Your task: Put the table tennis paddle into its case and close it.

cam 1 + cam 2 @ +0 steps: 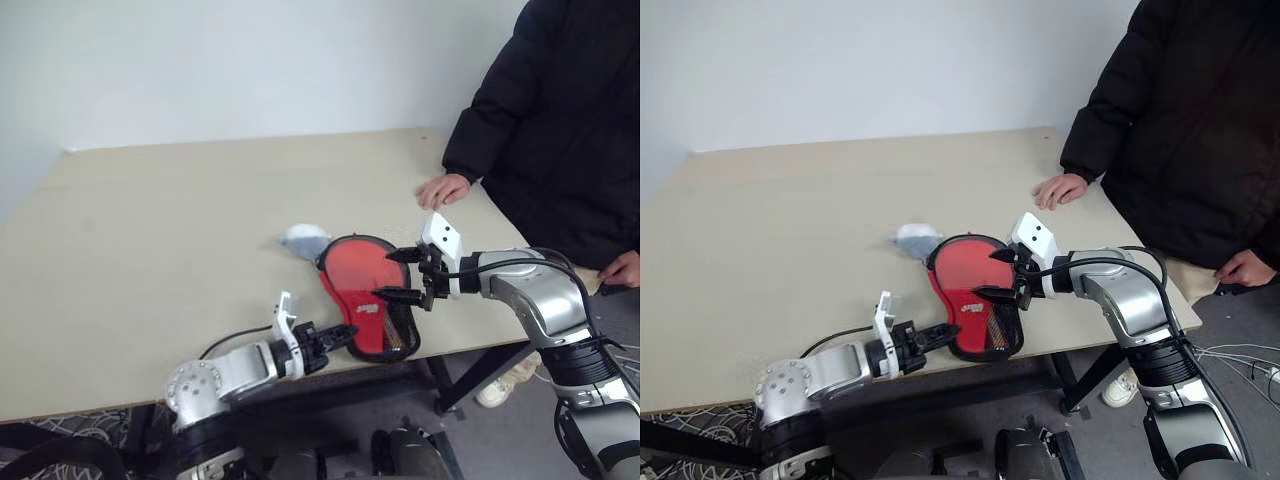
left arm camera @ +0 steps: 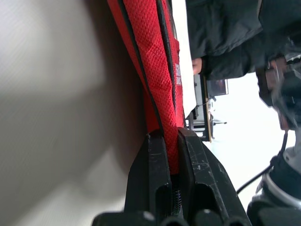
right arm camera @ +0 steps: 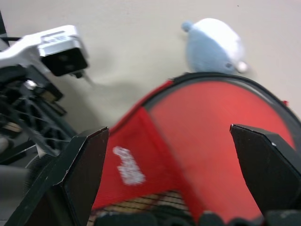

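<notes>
The case [image 1: 385, 335], red with black trim, a black mesh pocket and a small white logo, lies near the table's front edge. Inside its round black rim shows a smooth red face [image 3: 221, 117] that looks like the table tennis paddle; the handle is hidden. My left gripper [image 1: 345, 335] reaches in from the front edge and is shut on the case's red fabric edge [image 2: 160, 84], which passes between its black fingers [image 2: 153, 165]. My right gripper [image 1: 398, 275] hovers over the case from the right, wide open, with nothing between its fingers [image 3: 87, 160].
A small grey-white lump [image 1: 305, 240] lies just behind the case. A person in a black jacket stands at the right, one hand [image 1: 442, 190] on the table [image 1: 180, 200] and the other [image 1: 622, 268] at its right edge. A black cable [image 1: 230, 340] trails behind my left wrist.
</notes>
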